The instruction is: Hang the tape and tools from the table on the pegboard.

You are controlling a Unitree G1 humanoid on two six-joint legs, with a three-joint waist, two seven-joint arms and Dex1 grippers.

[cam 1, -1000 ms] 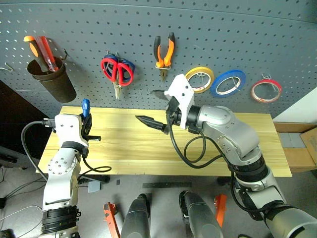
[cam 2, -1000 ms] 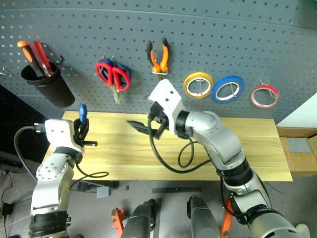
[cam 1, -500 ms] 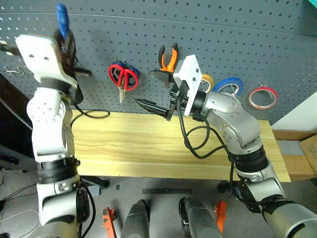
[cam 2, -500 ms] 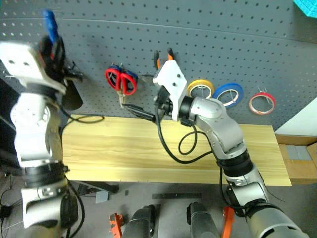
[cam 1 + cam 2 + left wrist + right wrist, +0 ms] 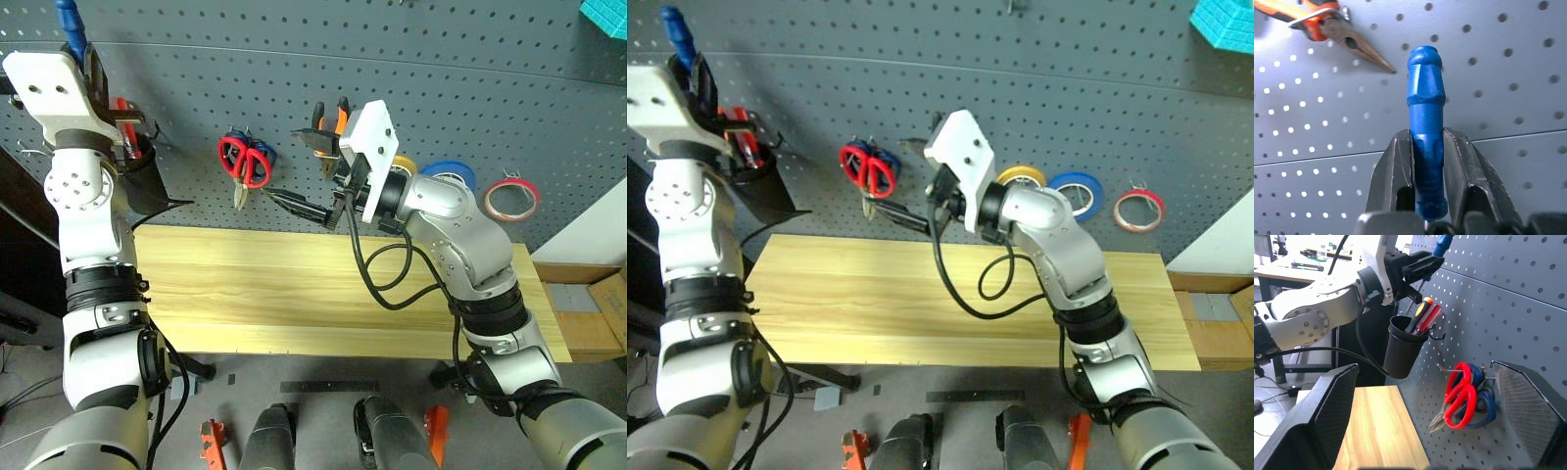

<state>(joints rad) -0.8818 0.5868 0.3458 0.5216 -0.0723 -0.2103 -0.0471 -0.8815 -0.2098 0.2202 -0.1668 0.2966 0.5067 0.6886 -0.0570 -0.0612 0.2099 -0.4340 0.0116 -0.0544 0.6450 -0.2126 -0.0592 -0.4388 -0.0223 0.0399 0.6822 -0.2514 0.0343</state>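
My left gripper is shut on the blue-handled screwdriver. It holds the screwdriver upright high against the pegboard, just above a black cup. My right gripper hangs open and empty over the table's back edge, near the red-handled scissors hanging on a hook. The orange-and-black pliers hang behind its wrist, partly hidden. The red tape hangs at the far right.
The black cup holds orange and red screwdrivers. Blue-handled scissors hang behind the red ones. A yellow roll and a blue roll hang between the pliers and the red tape.
My left arm has lifted the blue screwdriver from just above the table's left end up to the pegboard above the black cup. The camera has tilted. The right gripper stays open.
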